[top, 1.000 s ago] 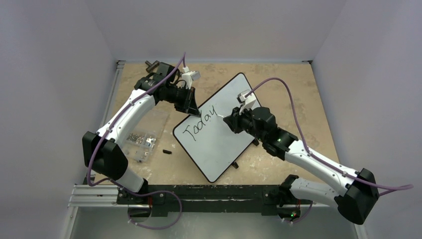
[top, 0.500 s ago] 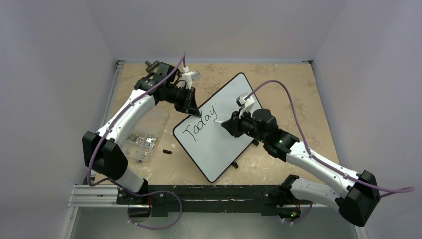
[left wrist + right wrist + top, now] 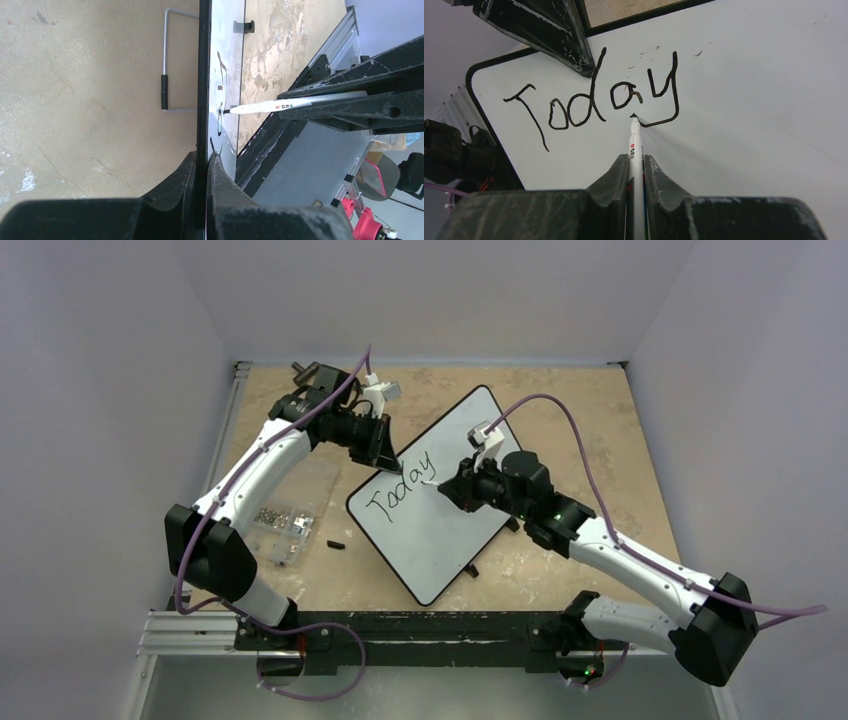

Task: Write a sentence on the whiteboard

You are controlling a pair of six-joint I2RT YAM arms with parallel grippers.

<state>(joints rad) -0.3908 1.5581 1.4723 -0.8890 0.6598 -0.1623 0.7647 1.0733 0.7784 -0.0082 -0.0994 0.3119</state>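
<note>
The sentence (image 3: 591,102) read only "Today", in black near the top-left rim of the whiteboard (image 3: 440,530), which sat aslant at mid-counter (image 3: 580,410). The marker (image 3: 636,145) touched the board at the tail of the "y", pinched between the right fingers (image 3: 616,172). The left fingers (image 3: 185,175) were clamped on the board's rim. A clear box of screws (image 3: 285,515) and a small black cap (image 3: 335,544) lay to its left.

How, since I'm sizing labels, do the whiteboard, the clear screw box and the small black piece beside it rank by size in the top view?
1. white rectangular black-rimmed whiteboard
2. clear plastic box of screws
3. small black cylindrical piece
</note>
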